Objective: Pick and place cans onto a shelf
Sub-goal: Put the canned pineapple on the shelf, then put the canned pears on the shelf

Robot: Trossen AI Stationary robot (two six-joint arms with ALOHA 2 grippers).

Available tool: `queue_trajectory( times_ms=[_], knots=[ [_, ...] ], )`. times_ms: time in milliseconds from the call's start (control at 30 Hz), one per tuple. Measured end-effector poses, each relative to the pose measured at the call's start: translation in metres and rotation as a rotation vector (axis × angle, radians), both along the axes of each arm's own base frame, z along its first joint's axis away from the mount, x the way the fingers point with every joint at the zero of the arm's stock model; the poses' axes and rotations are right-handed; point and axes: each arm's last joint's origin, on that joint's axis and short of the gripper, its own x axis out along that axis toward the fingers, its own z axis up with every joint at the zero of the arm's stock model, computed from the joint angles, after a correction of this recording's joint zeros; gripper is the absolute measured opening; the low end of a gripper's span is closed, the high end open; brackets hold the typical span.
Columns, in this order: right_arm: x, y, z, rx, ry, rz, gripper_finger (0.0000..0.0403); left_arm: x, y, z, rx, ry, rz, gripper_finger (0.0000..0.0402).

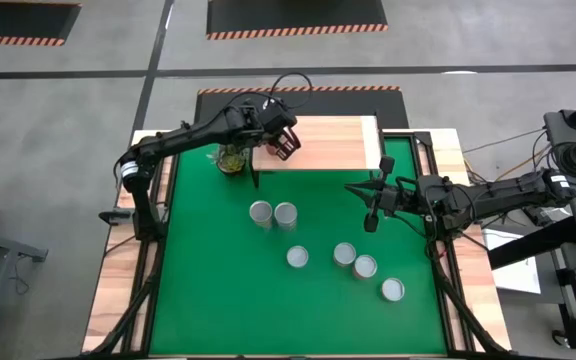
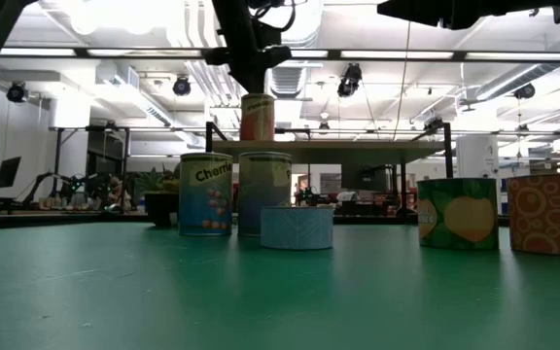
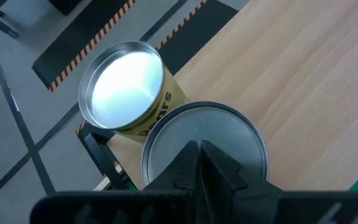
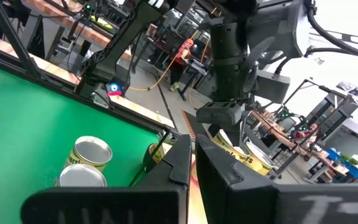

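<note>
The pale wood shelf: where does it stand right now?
In the high view, the pale wood shelf stands at the green mat's far edge, with the left hand over its left end.

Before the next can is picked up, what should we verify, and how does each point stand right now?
1. Cans already placed: a yellow-labelled can and a silver-topped can stand upright at the shelf's left end: ok.
2. Left end effector free of load: its fingers are together above the silver-topped can, not around it: ok.
3. Room on the shelf: the board is bare to the right of the two cans: ok.
4. Cans left to pick: six cans stand on the green mat: ok.
5. Right end effector ready to grasp: it is shut over the mat's right side: not ok.
6. Gap between the two shelf cans: cannot tell.
</note>
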Motion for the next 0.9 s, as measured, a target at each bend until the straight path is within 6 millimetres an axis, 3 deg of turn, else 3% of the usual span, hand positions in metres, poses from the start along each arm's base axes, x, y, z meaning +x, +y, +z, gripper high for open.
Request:
queue_trajectory(
  times_ms=[367, 533, 633, 733, 900],
  knots=[
    [0.0, 0.0, 0.0, -0.006, 0.002, -0.001, 0.0013, -0.001, 0.003, 0.002, 0.006, -0.011, 0.007, 0.0],
    [0.0, 0.0, 0.0, -0.009, 0.002, -0.001, 0.0013, -0.005, -0.012, 0.016, 0.026, -0.058, -0.027, 0.0],
    [0.0, 0.0, 0.0, -0.009, 0.002, -0.001, 0.0013, -0.003, -0.032, 0.024, 0.044, -0.071, -0.096, 0.0],
    [0.0, 0.0, 0.0, 0.0, 0.0, 0.0, 0.0013, 0.007, -0.065, 0.029, 0.083, -0.065, -0.238, 0.0],
    [0.0, 0.0, 0.0, 0.04, -0.009, 0.002, 0.0013, 0.019, -0.131, 0.011, 0.157, 0.018, -0.534, 0.0]
  ],
)
